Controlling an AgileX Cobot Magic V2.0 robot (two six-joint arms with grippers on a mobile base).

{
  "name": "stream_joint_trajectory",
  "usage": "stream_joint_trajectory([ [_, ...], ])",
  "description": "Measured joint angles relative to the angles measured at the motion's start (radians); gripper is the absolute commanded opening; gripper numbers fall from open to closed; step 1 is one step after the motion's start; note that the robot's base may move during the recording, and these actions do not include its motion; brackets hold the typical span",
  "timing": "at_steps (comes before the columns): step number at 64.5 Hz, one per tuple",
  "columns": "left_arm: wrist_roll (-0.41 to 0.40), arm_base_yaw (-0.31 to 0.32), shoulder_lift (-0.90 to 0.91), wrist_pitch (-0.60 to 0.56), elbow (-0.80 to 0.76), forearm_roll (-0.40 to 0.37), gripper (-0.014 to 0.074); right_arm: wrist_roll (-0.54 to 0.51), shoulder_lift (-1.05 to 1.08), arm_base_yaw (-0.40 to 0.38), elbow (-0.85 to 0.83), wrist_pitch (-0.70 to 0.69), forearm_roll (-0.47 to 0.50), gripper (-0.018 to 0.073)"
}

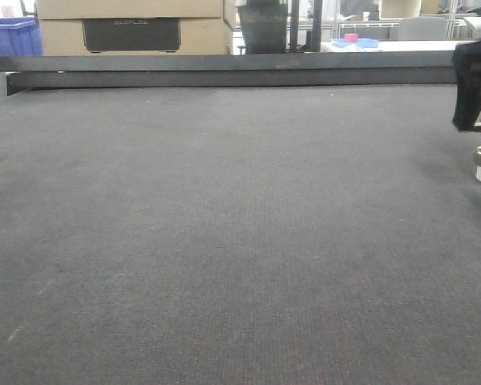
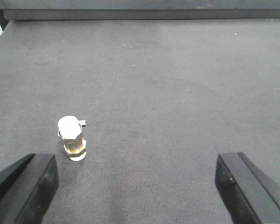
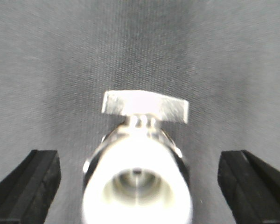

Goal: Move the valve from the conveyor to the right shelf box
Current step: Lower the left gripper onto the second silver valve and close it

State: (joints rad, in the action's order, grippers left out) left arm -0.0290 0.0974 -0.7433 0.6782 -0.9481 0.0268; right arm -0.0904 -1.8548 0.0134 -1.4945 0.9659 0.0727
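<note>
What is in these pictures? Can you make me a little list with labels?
belt: dark grey conveyor, black rail at far edge
valves: two, both standing upright on it
right gripper: open, fingers either side of right valve, not squeezing
left gripper: open, left valve ahead and to its left, untouched

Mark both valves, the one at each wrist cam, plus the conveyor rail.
Right valve (image 3: 137,161), right wrist view, white cap.
Left valve (image 2: 72,140), left wrist view, metal body.
Rail (image 1: 224,62), front view, upper face.
</note>
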Motion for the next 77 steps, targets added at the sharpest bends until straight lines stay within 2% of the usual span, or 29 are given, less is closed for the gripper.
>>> stream_joint_trajectory([
  [4,0.0,0.0,0.0,0.0,0.0,0.0,0.0589,-0.004,-0.015,0.0,0.0,-0.002,0.0,0.048],
  [8,0.0,0.0,0.0,0.0,0.0,0.0,0.0589,-0.006,-0.022,0.0,0.0,-0.004,0.0,0.0368],
  [20,0.0,0.0,-0.018,0.039,-0.015,0.0,0.0589,-0.006,-0.025,0.0,0.0,-0.006,0.0,-0.0164],
  [39,0.0,-0.003,-0.206,0.258,-0.215,0.0,0.0589,-0.008,-0.005,0.0,0.002,0.0,0.0,-0.0154],
  [45,0.0,-0.048,-0.308,0.344,-0.309,-0.002,0.0589,-0.008,0.04,0.0,0.024,0.003,0.0,-0.0154],
  [47,0.003,-0.081,-0.36,0.384,-0.359,-0.008,0.0589,-0.008,0.065,0.0,0.04,0.003,0.002,-0.0154],
  [55,0.097,-0.198,-0.52,0.467,-0.503,-0.084,0.0589,-0.008,0.176,0.0,0.126,-0.019,0.026,-0.0154],
  [59,0.141,-0.232,-0.596,0.49,-0.558,-0.103,0.0589,-0.008,0.224,0.0,0.168,-0.031,0.038,-0.0154],
  [67,0.21,-0.268,-0.734,0.524,-0.666,-0.091,0.0589,-0.008,0.321,0.0,0.242,-0.046,0.057,-0.0154],
  [77,0.228,-0.272,-0.911,0.542,-0.783,-0.045,0.0589,-0.008,0.415,0.0,0.287,-0.047,0.058,-0.0154],
])
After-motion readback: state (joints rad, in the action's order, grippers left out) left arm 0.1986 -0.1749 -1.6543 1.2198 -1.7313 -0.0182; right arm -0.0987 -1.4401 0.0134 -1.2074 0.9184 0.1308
